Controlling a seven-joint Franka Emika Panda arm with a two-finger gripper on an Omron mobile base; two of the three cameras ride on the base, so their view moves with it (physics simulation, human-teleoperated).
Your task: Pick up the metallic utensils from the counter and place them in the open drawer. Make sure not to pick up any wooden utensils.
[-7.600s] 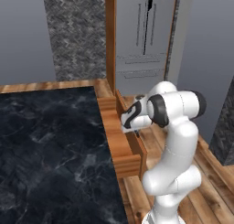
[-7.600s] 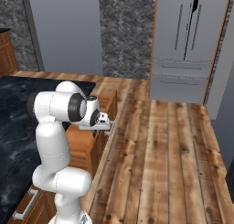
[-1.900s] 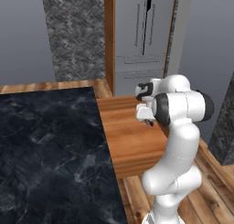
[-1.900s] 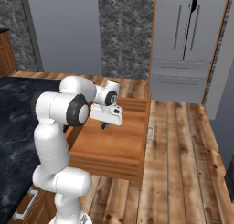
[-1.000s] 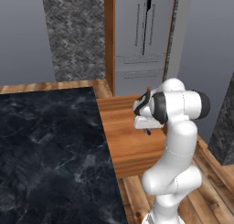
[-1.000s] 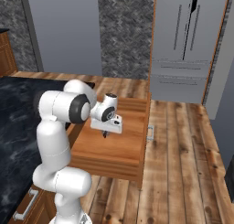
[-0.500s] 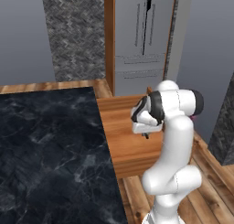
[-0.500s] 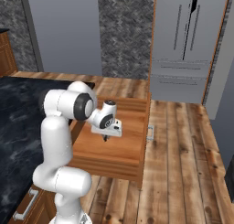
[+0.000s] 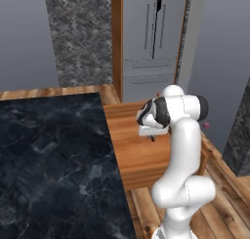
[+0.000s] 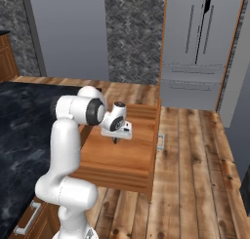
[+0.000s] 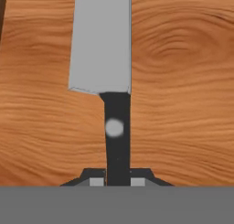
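Observation:
The knife, one of the metallic utensils, has a wide silver blade and a dark handle with a pale rivet. My gripper is shut on the handle's end, with the blade pointing away over the wooden floor of the open drawer. In the base views the gripper hangs low over the pulled-out drawer, beside the black marble counter. The counter shows bare marble, with no spoon or wooden utensils in sight.
A grey refrigerator stands beyond the drawer. The drawer's front carries a small metal handle. Plank flooring spreads to the right of the drawer. Another drawer handle shows low on the cabinet front.
Over the last second the hand has stayed at about the same height over the drawer with the knife still gripped. Much earlier the drawer was nearly closed; it now stands pulled out.

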